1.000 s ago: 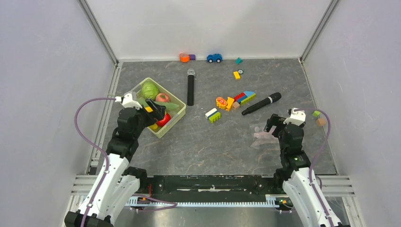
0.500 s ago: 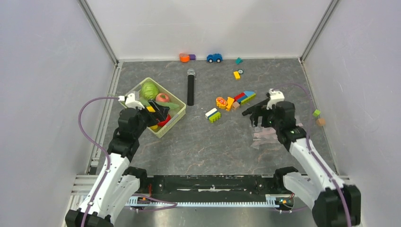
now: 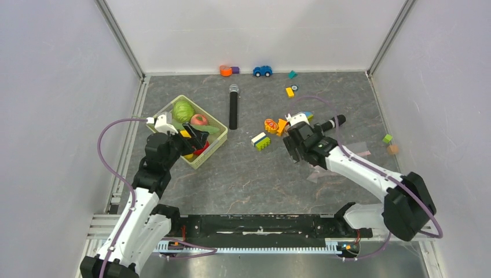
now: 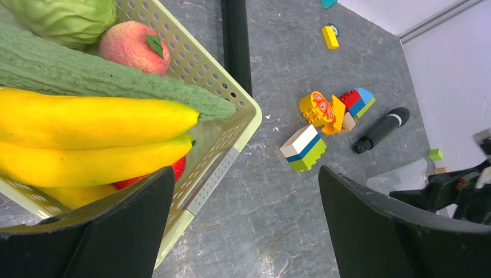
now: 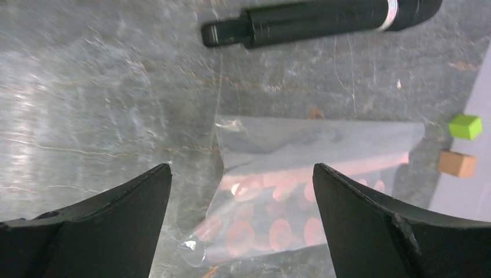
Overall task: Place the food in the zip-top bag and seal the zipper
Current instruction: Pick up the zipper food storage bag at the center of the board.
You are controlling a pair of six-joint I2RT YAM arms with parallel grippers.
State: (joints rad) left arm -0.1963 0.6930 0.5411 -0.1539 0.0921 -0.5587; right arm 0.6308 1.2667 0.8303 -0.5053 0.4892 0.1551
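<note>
Listing, outward from the task's things.

1. Clear, soft plastic zip-top bag [image 5: 324,145] with pink dots: flat on the grey stone-patterned table [image 3: 249,174], well to the right of the pale green perforated basket [image 4: 231,150], with no food in it. Its pale pink zipper strip [image 5: 359,167] shows as a band across it; whether it is sealed cannot be told.
2. Food, 5 pieces, all inside the basket: yellow plastic banana [image 4: 98,121], knobbly green gourd [image 4: 87,75], pinkish peach [image 4: 133,46], green cabbage [image 4: 63,17], and red tomato [image 4: 173,171], mostly hidden under the banana.
3. Right gripper [image 5: 240,171]: well right of the basket, above the bag, jaws wide apart, holding nothing.
4. Left gripper [image 4: 244,191]: over the basket's right corner, jaws wide apart, empty.
5. Sundries: second black microphone [image 3: 233,110] just right of the basket; coloured building blocks [image 3: 260,141] further right; black microphone [image 5: 324,20] beyond those, beside the bag.

Step, as judged: the start, nothing bagged. The next move calls for a low pinch on the thin film near the zipper, to drag the bag left.
</note>
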